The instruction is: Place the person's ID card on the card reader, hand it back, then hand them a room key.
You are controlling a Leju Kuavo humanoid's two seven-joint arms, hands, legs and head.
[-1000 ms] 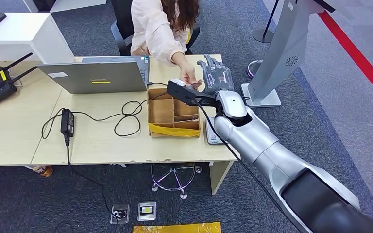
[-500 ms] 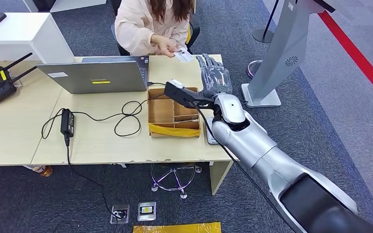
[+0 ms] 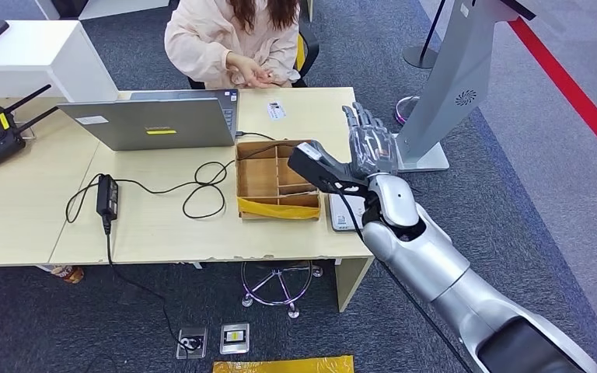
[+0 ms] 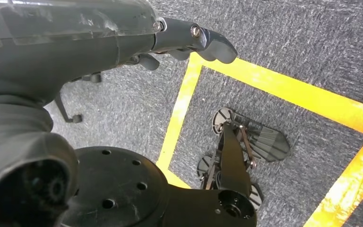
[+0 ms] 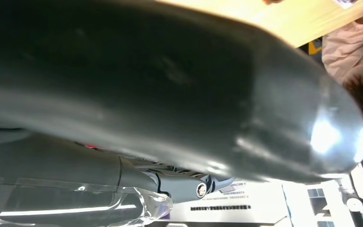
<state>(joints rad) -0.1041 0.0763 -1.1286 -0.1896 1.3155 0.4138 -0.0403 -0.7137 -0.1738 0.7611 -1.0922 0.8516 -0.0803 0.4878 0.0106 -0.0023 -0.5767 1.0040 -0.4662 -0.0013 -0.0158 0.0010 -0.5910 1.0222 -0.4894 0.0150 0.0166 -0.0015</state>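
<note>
Currently the right hand (image 3: pixel 371 146) hovers over the right end of the worktop (image 3: pixel 163 225), beside the divided cardboard box (image 3: pixel 277 180); its fingers (image 3: pixel 365 128) are extended and spread, and nothing is held. The left hand (image 4: pixel 189 40) hangs over the carpet beside yellow floor tape (image 4: pixel 283 90), fingers nearly straight, holding nothing.

Judged state of the task: the ID card (image 3: pixel 276 109) lies flat on the far edge of the worktop, just in front of the person (image 3: pixel 229 43), whose hands are drawn together at the chest. The hand-back step appears complete. The step in hand is therefore judged to be fetching a room key.

Procedure for the step:
1. Bring the right hand back over the cardboard box, the likely key store. Its contents cannot be made out.
2. Descend vertically into one compartment. Keep the fingers off the partitions, since the light box could shift or tip.
3. Pinch one card by its edges and lift straight up.
4. Keep the forearm off the card reader (image 3: pixel 341 214), which lies partly under the wrist at the near right corner, and off the black cable (image 3: pixel 202 186) left of the box.
5. Present the key across the worktop toward the person, passing right of the laptop (image 3: pixel 155 123).

Legible markings: a yellow label on the laptop lid and a white sticker beside it, text unreadable. Print on the ID card and the reader is too small to read.
</note>
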